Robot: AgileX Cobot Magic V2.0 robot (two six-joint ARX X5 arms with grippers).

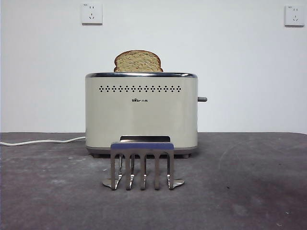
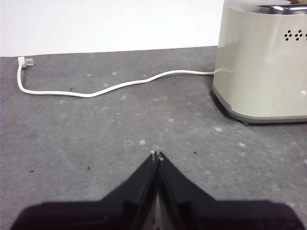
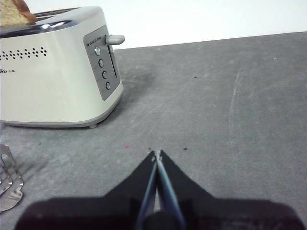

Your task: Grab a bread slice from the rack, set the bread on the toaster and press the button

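Note:
The slice of bread (image 1: 138, 61) stands upright in the top slot of the cream toaster (image 1: 141, 112), its rounded top sticking out above the chrome rim; a corner of the slice of bread (image 3: 14, 12) shows in the right wrist view. In front of the toaster stands the metal rack (image 1: 142, 165), with nothing between its prongs. The button (image 1: 202, 99) juts from the toaster's right side near the top, seen as the button (image 3: 115, 39) above a panel of round knobs. My left gripper (image 2: 157, 155) is shut and empty, left of the toaster (image 2: 261, 62). My right gripper (image 3: 157, 153) is shut and empty, right of the toaster (image 3: 53, 72).
A white power cord (image 2: 110, 85) runs from the toaster across the dark grey table (image 1: 249, 191) to a plug (image 2: 25, 62) at the left. Two wall sockets (image 1: 91, 13) hang on the white wall behind. An edge of the rack's base (image 3: 9, 184) shows by the right gripper.

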